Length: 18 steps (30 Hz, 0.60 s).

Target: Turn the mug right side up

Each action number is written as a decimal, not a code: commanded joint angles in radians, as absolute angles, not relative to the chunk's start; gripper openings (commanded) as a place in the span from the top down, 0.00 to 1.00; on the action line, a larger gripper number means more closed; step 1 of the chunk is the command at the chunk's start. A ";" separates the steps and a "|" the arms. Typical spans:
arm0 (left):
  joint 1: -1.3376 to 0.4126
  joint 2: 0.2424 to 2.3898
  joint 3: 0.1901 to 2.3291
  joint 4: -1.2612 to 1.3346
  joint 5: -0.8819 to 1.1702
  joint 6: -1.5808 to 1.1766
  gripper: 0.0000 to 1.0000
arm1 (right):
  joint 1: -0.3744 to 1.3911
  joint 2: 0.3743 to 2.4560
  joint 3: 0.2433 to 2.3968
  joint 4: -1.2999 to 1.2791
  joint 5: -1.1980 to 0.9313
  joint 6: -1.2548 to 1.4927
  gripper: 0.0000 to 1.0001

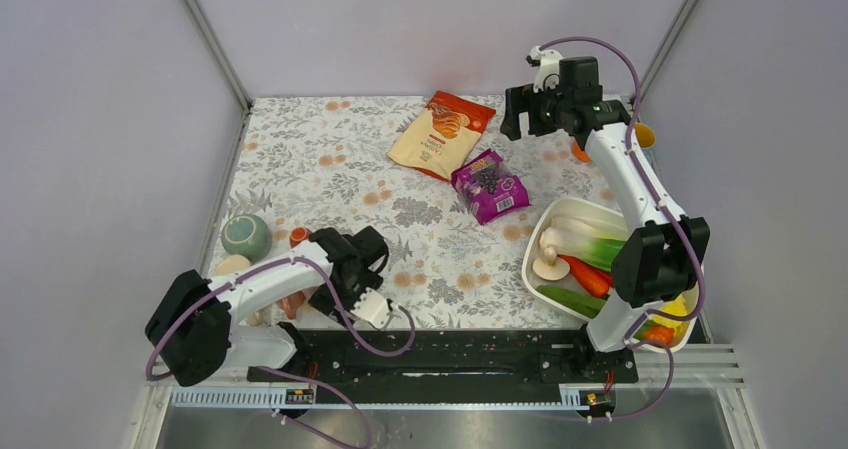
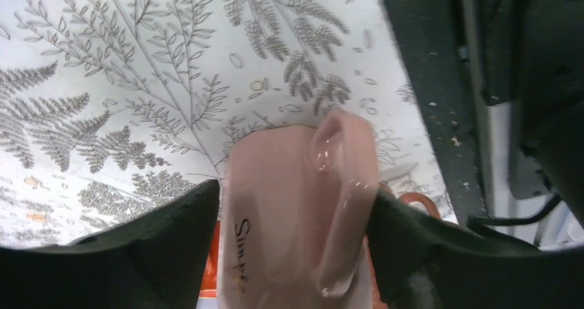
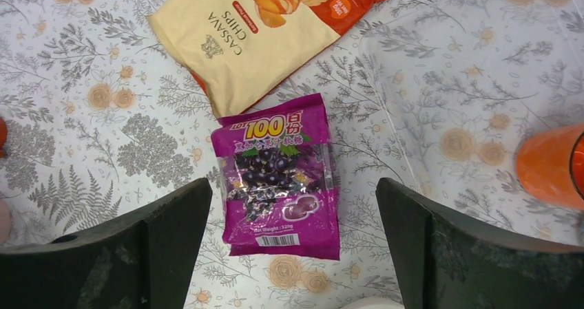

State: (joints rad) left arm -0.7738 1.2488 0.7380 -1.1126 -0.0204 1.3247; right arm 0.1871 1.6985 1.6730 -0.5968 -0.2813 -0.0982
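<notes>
The pale pink mug [image 2: 289,212] fills the left wrist view, its handle turned toward the camera and dark lettering running down its side. My left gripper [image 2: 297,243] has a finger at each side of it, one by the body and one by the handle. From above, the left gripper [image 1: 325,294] is low at the table's near left and covers most of the mug [image 1: 293,304]. My right gripper [image 1: 525,119] is held high over the back right of the table; in its own view the right gripper [image 3: 293,247] stands open with nothing between its fingers.
An orange piece [image 2: 210,268] shows under the mug. A green round object [image 1: 246,237] and a small orange one [image 1: 300,236] lie at the left. A chips bag [image 1: 440,134] and purple candy bag [image 3: 279,178] lie mid-table. A white tray [image 1: 560,214] of vegetables and an orange cup [image 3: 547,164] are right.
</notes>
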 commanded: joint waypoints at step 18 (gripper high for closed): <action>-0.558 1.407 1.077 -0.726 0.078 0.945 1.00 | 0.203 1.536 1.505 -0.482 -0.383 0.027 0.01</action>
State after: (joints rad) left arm -0.6468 1.4189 0.9215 -0.8333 -0.0624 1.1210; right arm 0.1917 1.6611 1.5757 -0.5648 -0.3420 -0.0521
